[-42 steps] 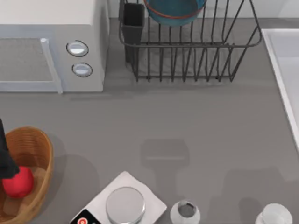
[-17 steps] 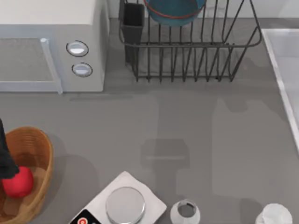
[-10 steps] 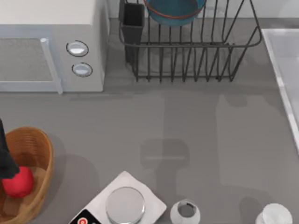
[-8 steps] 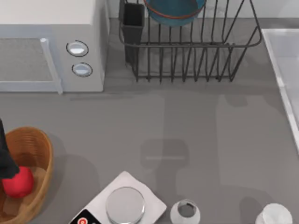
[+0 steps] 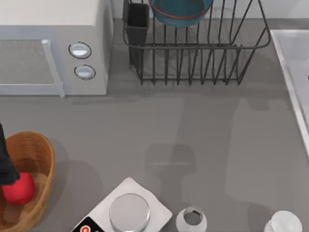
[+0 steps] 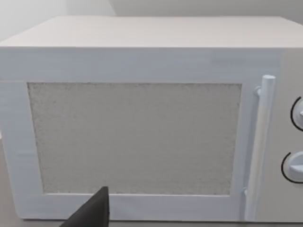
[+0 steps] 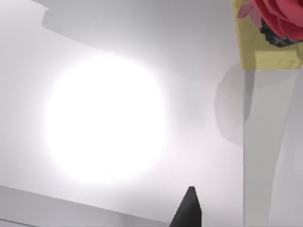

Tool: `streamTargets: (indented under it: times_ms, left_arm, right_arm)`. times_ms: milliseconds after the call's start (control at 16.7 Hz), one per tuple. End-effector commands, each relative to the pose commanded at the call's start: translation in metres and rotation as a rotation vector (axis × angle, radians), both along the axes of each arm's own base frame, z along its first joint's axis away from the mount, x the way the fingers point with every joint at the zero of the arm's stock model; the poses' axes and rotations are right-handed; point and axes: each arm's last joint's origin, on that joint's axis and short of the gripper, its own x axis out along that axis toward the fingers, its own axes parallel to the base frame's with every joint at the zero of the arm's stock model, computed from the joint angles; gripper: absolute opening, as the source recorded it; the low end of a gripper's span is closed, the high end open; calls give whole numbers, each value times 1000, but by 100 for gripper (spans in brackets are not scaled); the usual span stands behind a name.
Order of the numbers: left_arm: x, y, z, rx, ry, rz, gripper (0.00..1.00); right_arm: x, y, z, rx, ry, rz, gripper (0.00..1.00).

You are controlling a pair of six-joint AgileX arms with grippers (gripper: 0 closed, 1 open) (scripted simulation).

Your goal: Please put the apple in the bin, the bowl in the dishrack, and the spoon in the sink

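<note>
One apple (image 5: pixel 18 188) in one bin (image 5: pixel 34 154); one bowl (image 5: pixel 179 12) in the dishrack (image 5: pixel 203 53); end effector openings cannot be told.

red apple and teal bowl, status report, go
Red apple in round wicker bin. Teal ceramic bowl in dark wire dishrack. Left tool over bin.

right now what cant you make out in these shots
- Spoon: not made out; the sink is cut off by the top view's right edge.
- Bowl: upper part cut by the top edge, dishrack wires across it.
- Apple, bin: partly covered by the left arm at the left edge.
</note>
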Motion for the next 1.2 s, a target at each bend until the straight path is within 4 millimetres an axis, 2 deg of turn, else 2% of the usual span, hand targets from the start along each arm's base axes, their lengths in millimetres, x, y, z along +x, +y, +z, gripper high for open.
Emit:
streamTargets:
  times_ms: [180, 420, 1200]
  left_arm:
    - [0, 0, 0, 0, 0, 0, 100]
    - [0, 0, 0, 0, 0, 0, 100]
    - [0, 0, 0, 0, 0, 0, 100]
  right_arm:
    - [-1, 1, -10, -1, -10, 4, 0]
    - [-1, 1, -10, -1, -11, 4, 0]
    - [-1, 1, -10, -1, -11, 4, 98]
